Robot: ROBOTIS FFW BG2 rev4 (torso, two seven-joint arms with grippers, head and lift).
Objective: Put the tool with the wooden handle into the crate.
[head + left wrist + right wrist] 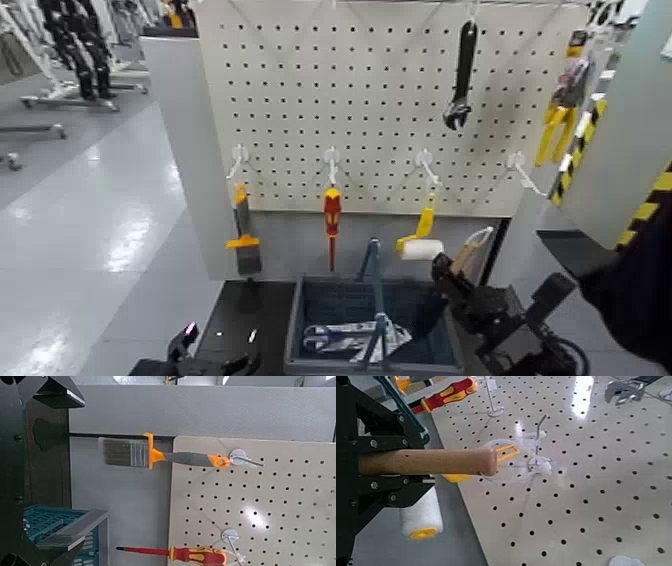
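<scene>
The tool with the wooden handle shows as a tan handle (468,253) slanting up just in front of the pegboard, above the crate's right end. My right gripper (452,272) is shut on it. In the right wrist view the handle (431,461) lies between the black jaws of the right gripper (372,461), its rounded end and hanging loop close to a white hook (538,443). The blade is hidden. The crate (300,320), dark grey with a tall bar handle (376,285), stands below the board and also shows as the crate (59,526). My left gripper (195,352) is low at the left.
On the pegboard (380,110) hang a brush (244,240), a red-and-yellow screwdriver (331,215), a paint roller (422,244), a black wrench (462,75) and yellow pliers (555,125). A white and blue item (345,338) lies in the crate. A hazard-striped panel (640,150) stands at the right.
</scene>
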